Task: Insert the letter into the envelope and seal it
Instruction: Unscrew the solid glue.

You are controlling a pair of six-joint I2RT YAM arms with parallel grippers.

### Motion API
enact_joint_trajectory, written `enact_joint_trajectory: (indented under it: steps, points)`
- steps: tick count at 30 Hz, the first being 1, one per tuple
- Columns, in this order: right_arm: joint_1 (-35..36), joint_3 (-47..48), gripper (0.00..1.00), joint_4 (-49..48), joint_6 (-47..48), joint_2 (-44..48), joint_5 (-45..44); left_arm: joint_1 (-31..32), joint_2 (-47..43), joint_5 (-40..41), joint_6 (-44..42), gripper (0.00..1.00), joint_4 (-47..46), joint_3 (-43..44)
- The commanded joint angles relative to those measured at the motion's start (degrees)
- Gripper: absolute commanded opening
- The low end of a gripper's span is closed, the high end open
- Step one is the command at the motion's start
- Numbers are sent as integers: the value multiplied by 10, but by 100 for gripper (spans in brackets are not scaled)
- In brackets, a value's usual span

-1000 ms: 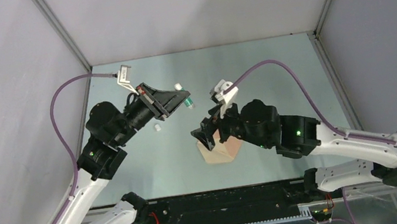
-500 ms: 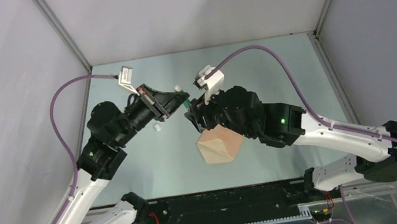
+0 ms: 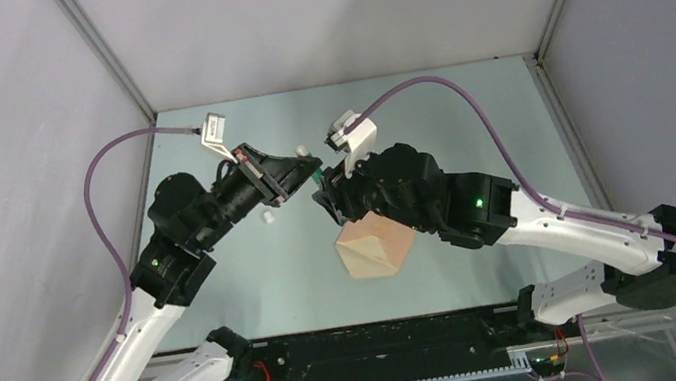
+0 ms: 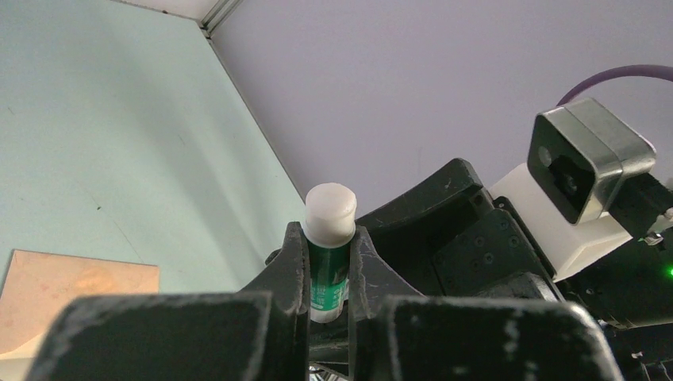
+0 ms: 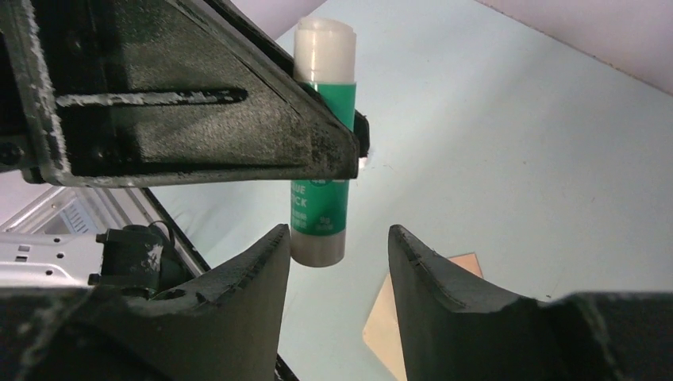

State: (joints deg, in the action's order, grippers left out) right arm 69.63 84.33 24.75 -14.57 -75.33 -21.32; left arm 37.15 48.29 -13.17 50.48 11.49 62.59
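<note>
While the left tool (image 4: 327,242) is clamped shut on a green plastic glue stick with white ends (image 4: 328,274), the right tool (image 5: 337,238) sits right up against it with jaws apart.

Left tool: the fingers pinch the glue stick's green middle from both sides. One rounded white end pokes out above them in the left wrist view. The other white end hangs out below in the right wrist view.

Right tool: its two black fingers (image 5: 246,278) flank the glue stick's lower white end, and the gap between them is wider than the stick. The stick sits closer to the left-hand finger in that view; contact cannot be told. This tool grips nothing.

Both tools meet in the air above the middle of the pale green surface (image 3: 475,119), with the left arm reaching in from the left and the right arm from the right.

A small tan kraft-paper envelope (image 3: 368,252) lies flat on the surface around centre, toward the near edge, just near of the two tools. Diagonal crease lines show on its face, and its far right part goes under the right arm. A tan corner also shows at bottom left in the left wrist view and behind the fingers in the right wrist view.

A small white piece (image 3: 268,218) lies on the surface left of the envelope, well apart from it, beside the left arm's wrist.
</note>
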Motion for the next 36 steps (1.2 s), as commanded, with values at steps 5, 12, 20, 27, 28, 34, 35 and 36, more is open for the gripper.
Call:
enact_joint_trajectory:
  steps: [5,12,20,27,28,34,35,36]
  points:
    - [-2,38,45,-17,4,-14,18,2,-7,3,-13,0,-13,21]
    - [-3,35,24,-18,2,-11,23,2,-8,4,-13,0,-12,21]
    - [-15,10,0,-52,-2,11,75,2,-7,-5,-16,0,-12,21]
    - [-77,-42,0,-104,-45,47,244,1,-24,-59,-16,0,-92,-1]
    - [-84,-50,0,-111,-50,53,283,2,-26,-75,-13,0,-100,-2]
    - [-155,-87,0,-173,-100,73,460,1,-29,-159,2,0,-188,-17]
    - [-162,-92,0,-194,-117,74,477,2,-30,-176,10,0,-209,-23]
    - [-174,-103,0,-205,-135,77,507,2,-31,-184,15,0,-235,-27]
